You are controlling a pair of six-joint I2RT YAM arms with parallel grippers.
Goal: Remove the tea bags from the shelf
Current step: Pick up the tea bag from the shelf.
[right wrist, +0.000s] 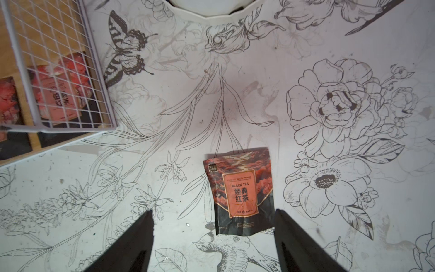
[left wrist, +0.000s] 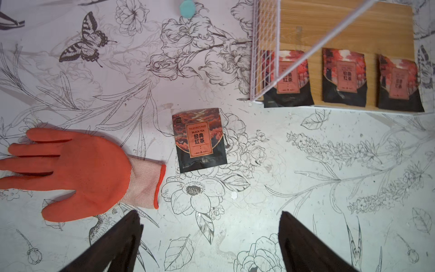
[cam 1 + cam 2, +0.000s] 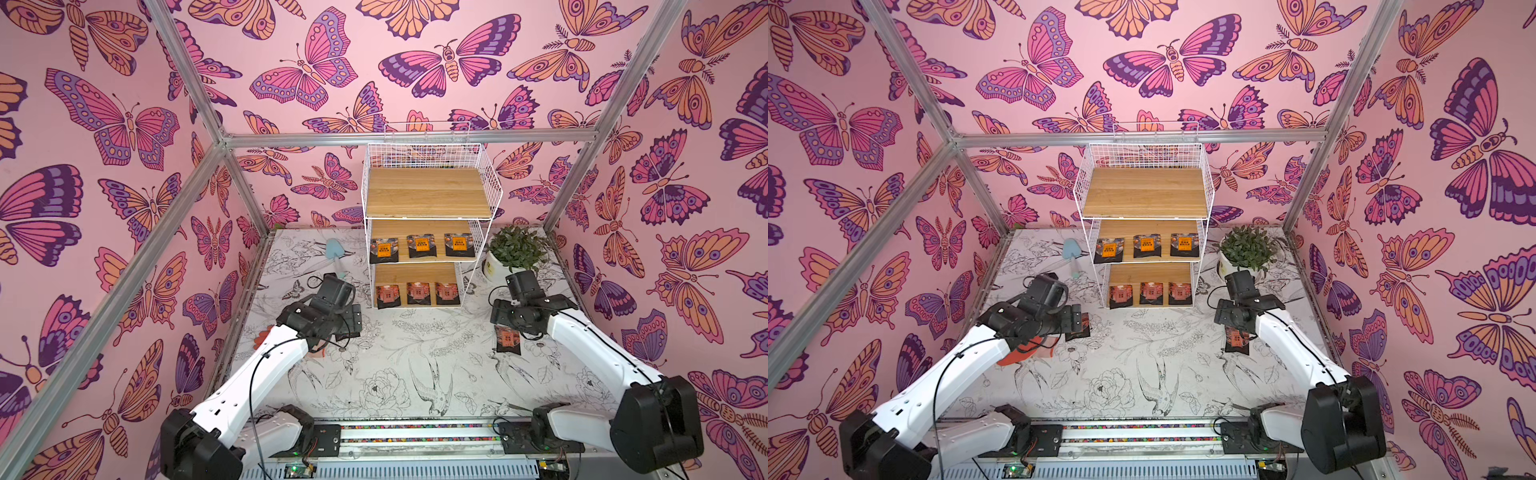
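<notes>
Both arms are low over the bench (image 3: pixel 415 374), one on each side of the shelf (image 3: pixel 428 193). The left tool (image 2: pixel 208 214) hangs with its jaws wide apart, gripping nothing. Its wrist view looks straight down on the left tea bag (image 2: pixel 199 140). That bag lies flat and face up on the bench, clear of both fingers and just beside the cuff of the orange glove (image 2: pixel 77 174). The glove lies palm up, fingers pointing away from the bag.

Across the bench, the right tool (image 1: pixel 213 210) is spread apart too and holds nothing. The right tea bag (image 1: pixel 240 192) lies flat on the bench beneath it, label up, with its lower end reaching in between the two fingers. Whether a finger touches its corner, I cannot tell. In both top views this bag sits close under the right wrist, well apart from the shelf.

Now the shelf itself: three middle-tier tea bags (image 3: pixel 421 246) stand in a row across the middle board, showing orange labels. Three bottom-tier tea bags (image 3: pixel 418 293) lie side by side along the front edge of the lowest board, showing red labels. That makes six on the shelf and two on the bench. A potted plant (image 3: pixel 517 247) stands near the shelf on the right arm's side. A blue trowel (image 3: pixel 334 251) lies on the left arm's side.
</notes>
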